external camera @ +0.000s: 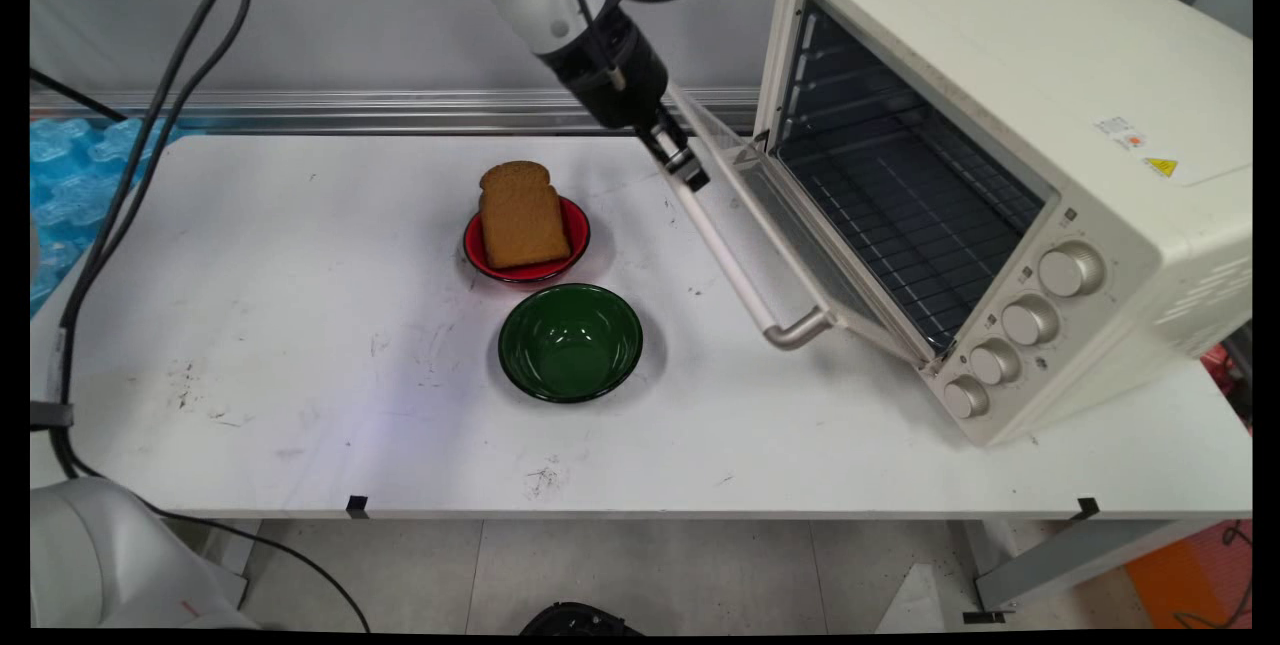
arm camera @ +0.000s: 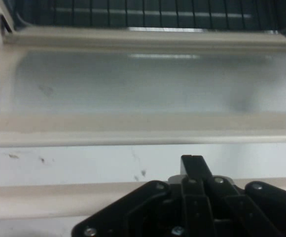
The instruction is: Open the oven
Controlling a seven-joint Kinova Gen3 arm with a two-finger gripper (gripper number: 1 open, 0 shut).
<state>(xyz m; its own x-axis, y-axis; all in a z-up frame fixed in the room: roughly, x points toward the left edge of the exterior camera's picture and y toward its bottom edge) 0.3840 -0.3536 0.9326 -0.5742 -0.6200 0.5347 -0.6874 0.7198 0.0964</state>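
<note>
Bench (external camera: 300,345), white and scuffed, carries everything, and the biggest thing on it is a cream toaster oven (external camera: 1010,155) filling its right end, with four knobs down the front corner and a wire rack inside. Its glass door (external camera: 790,225) hangs open, dropped toward the bench's middle, with a pale bar handle (external camera: 735,270) along the free edge. The arm reaches down from the far edge, and its black gripper (external camera: 690,170) sits at the far end of that handle, touching or just above it. In the hand view the fingers (arm camera: 195,168) appear pressed together into one narrow black tip over the handle bar, gripping nothing visible. Near the bench's centre sits a green bowl (external camera: 570,342), bare inside. Just behind it, toward the far edge, a smaller red bowl (external camera: 527,245) holds a slice of brown bread (external camera: 522,215) leaning upright.
</note>
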